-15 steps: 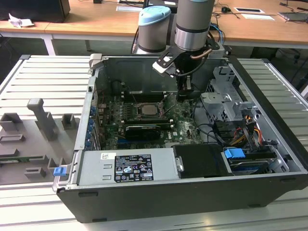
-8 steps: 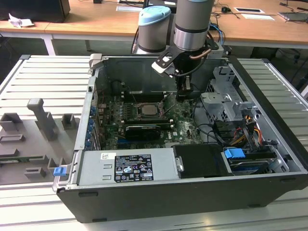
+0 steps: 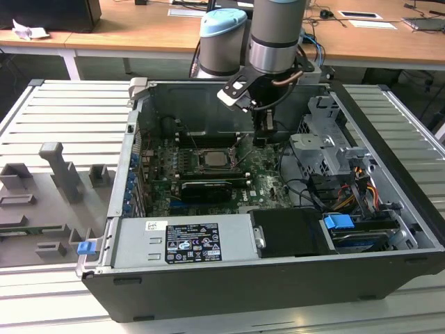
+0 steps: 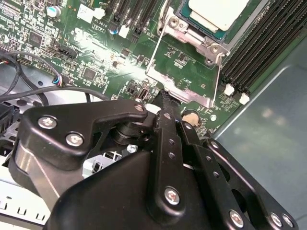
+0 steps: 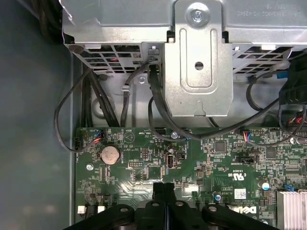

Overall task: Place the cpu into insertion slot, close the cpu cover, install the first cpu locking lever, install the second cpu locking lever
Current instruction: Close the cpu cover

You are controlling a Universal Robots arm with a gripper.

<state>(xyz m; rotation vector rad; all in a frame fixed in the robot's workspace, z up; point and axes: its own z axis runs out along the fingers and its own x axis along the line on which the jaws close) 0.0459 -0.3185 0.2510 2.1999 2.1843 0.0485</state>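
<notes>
Two fingers of the pincer (image 4: 163,98) press together empty, tips near the cpu cover (image 4: 188,35) edge, bare board (image 4: 184,64) between.

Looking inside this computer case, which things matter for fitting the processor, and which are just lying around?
For the job: cpu, insertion slot, cpu cover, gripper.
Just there: graphics card, power supply, drive cage, coin battery, grey fixtures.

In the exterior view a ribbed, pale grey metal worktop (image 3: 62,111) spans the middle and lower frame. Along the top edge stand light wooden desks (image 3: 139,31) on white legs (image 3: 71,66). They carry sheets of paper (image 3: 367,24) and, at upper left, a crumpled white wad (image 3: 28,30). The light is even.
</notes>
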